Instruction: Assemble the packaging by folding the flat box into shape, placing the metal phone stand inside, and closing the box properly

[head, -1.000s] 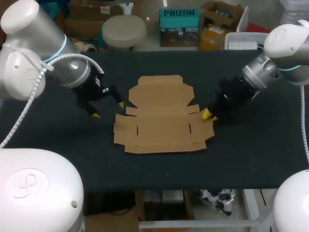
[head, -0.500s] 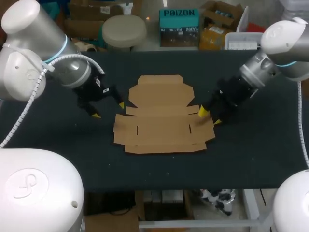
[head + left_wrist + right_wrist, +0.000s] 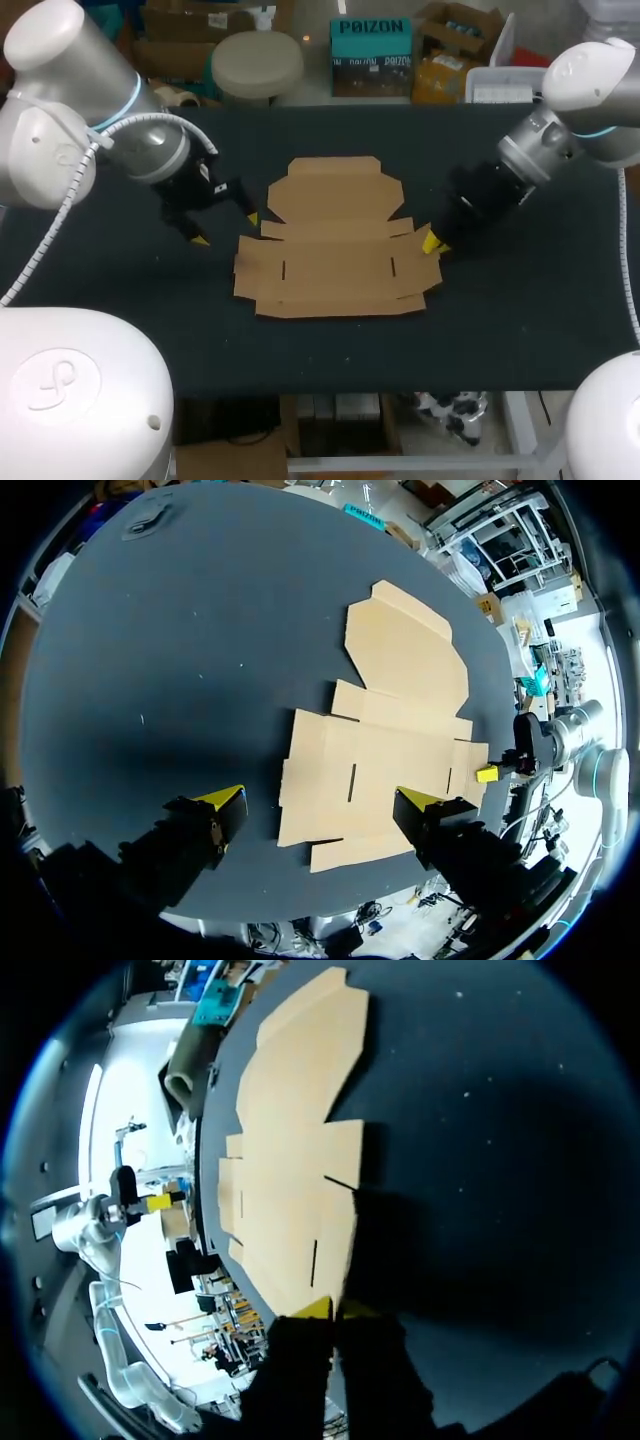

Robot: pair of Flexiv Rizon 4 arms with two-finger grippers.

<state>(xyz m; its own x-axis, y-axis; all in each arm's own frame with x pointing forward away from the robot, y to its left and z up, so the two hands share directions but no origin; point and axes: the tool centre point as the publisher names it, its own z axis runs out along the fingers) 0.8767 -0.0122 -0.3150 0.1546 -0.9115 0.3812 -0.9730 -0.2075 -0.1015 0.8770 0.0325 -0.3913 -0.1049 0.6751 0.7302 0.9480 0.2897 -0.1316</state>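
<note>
Flat box (image 3: 335, 240) between left fingers (image 3: 252, 217), right fingers (image 3: 430, 243).

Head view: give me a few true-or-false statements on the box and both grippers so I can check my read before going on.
1. The box lies flat and unfolded on the table. True.
2. The left gripper is shut on the box. False: it is open, its fingers spread wide at the box's left side, gripping nothing.
3. The right gripper is at the box's right edge. True.
4. Both grippers are on the same side of the box. False: they are on opposite sides, with the box between them.
</note>
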